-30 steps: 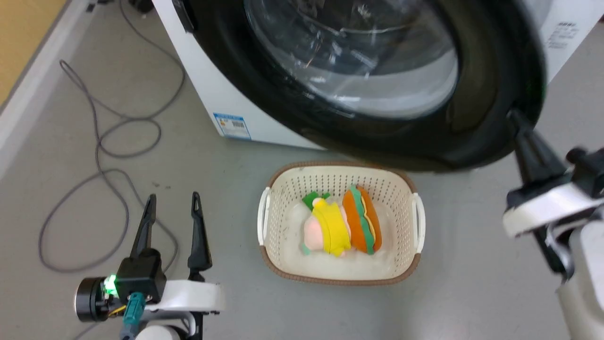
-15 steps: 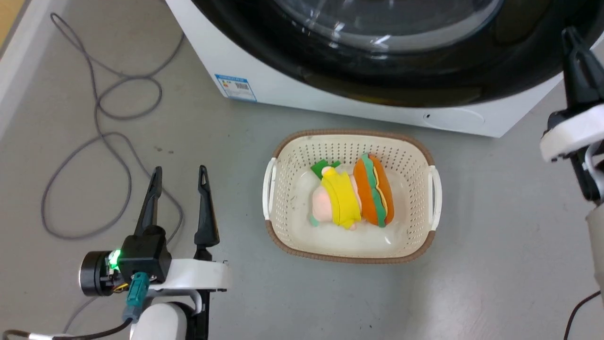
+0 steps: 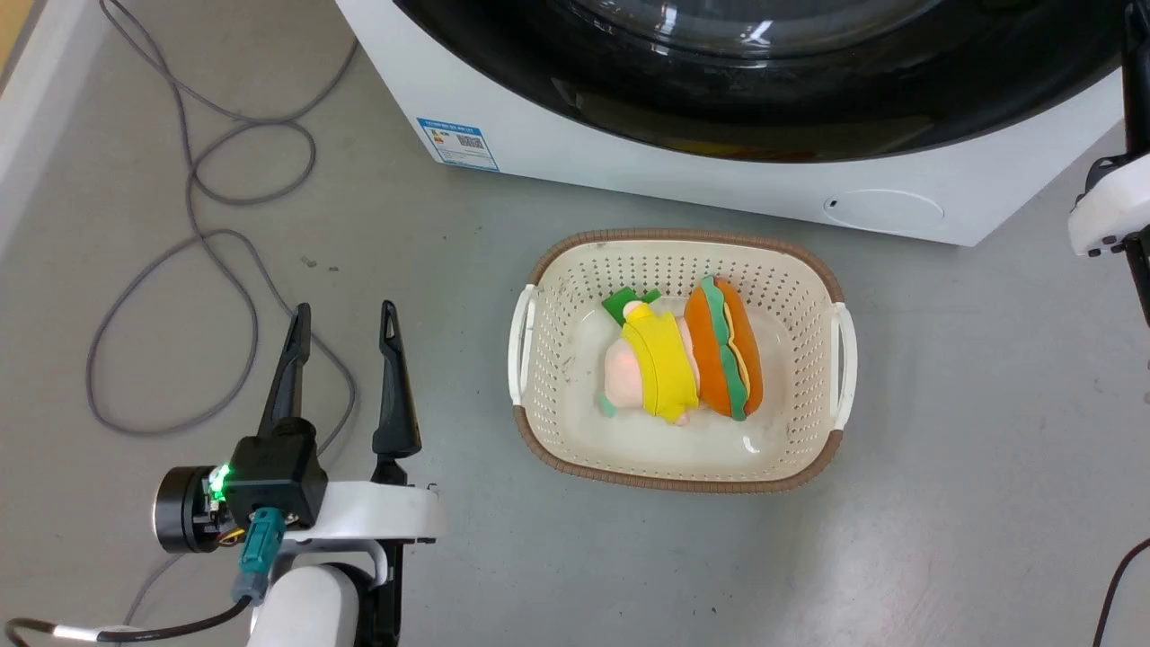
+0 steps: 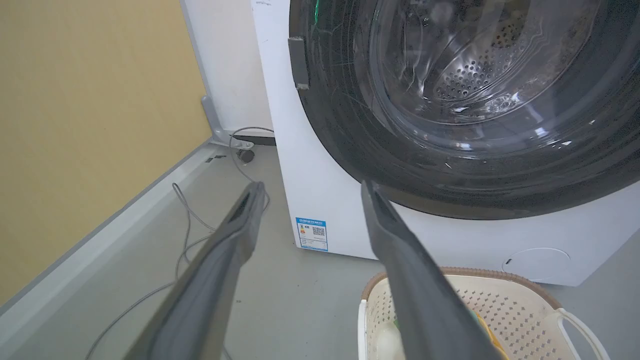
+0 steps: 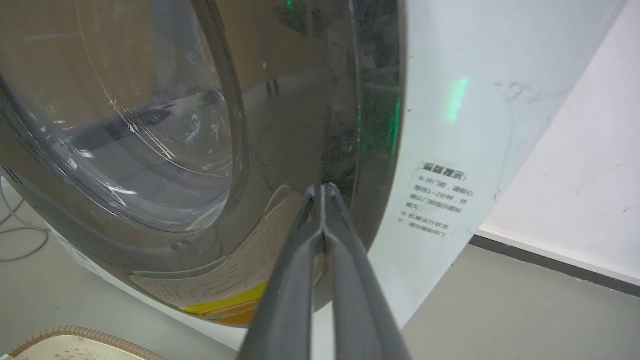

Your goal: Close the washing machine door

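The top edge of the head view cuts through the washing machine door (image 3: pixel 809 117), so I get its lower black arc and a sliver of glass. It lies flat against the front of the washing machine (image 3: pixel 629 175), above the blue sticker (image 3: pixel 456 142) and the round cap (image 3: pixel 885 211). I cannot tell whether it has latched.

My right gripper (image 5: pixel 322 189) has its two fingers pressed together with nothing between them. Its tips are right at the door's glossy rim, close to where it meets the white front. I cannot tell whether they are touching it. In the head view that arm is cropped by the right edge.

My left gripper (image 3: pixel 345 308) hangs over the floor with its fingers spread apart and holding nothing, well away from the machine.

In front of the machine sits a cream basket (image 3: pixel 575 288) with soft toys (image 3: pixel 683 368) inside. A grey cable (image 3: pixel 189 225) loops across the floor to the left.
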Robot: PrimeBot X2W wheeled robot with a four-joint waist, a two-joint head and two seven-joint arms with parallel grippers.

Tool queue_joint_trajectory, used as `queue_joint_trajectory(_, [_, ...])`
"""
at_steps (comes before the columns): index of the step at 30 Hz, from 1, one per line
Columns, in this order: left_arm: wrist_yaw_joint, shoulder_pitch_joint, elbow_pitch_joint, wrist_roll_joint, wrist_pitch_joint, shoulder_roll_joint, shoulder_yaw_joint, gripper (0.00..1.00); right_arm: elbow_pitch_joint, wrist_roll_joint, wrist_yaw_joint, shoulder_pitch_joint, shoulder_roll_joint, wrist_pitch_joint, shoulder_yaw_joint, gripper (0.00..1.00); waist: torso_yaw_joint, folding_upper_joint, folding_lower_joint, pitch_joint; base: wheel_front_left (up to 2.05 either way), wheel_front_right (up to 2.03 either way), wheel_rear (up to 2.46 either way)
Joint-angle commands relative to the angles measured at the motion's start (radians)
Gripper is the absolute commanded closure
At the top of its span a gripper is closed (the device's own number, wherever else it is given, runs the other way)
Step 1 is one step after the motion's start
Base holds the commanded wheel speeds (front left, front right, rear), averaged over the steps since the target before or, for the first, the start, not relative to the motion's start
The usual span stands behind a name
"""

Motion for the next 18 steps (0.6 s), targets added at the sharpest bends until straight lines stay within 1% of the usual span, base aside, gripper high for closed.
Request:
queue_joint_trajectory(1, [0.003,-0.014,0.0,-0.001,-0.005,-0.001,0.001,0.0,0.009,-0.01,-0.002,-0.023,0.003,-0.003,-0.009,1.0,0.0,0.0,-0.0001,-0.004,0.0,0.0,0.0])
queue_joint_trajectory(4, [0.005,-0.007,0.003,0.001,-0.005,-0.001,0.007,0.0,0.009,-0.019,-0.002,-0.014,0.017,-0.003,-0.021,1.0,-0.006,0.0,-0.0001,-0.02,0.0,0.0,0.0])
queue_joint_trajectory(7, [0.005,0.005,0.01,0.001,-0.005,-0.001,0.012,0.0,-0.025,-0.016,-0.002,0.024,0.033,-0.003,-0.022,1.0,-0.017,0.0,-0.0001,-0.048,0.0,0.0,0.0])
queue_joint_trajectory(11, [0.002,0.024,0.02,0.005,-0.005,-0.001,0.024,0.0,-0.121,0.001,-0.002,0.105,0.051,-0.003,-0.034,1.0,-0.046,0.0,-0.0001,-0.095,0.0,0.0,0.0])
queue_joint_trajectory(18, [-0.014,0.058,0.036,0.024,-0.005,0.002,0.056,0.0,-0.326,0.009,-0.002,0.256,0.104,-0.003,-0.04,1.0,-0.116,0.0,-0.0001,-0.186,0.0,0.0,0.0])
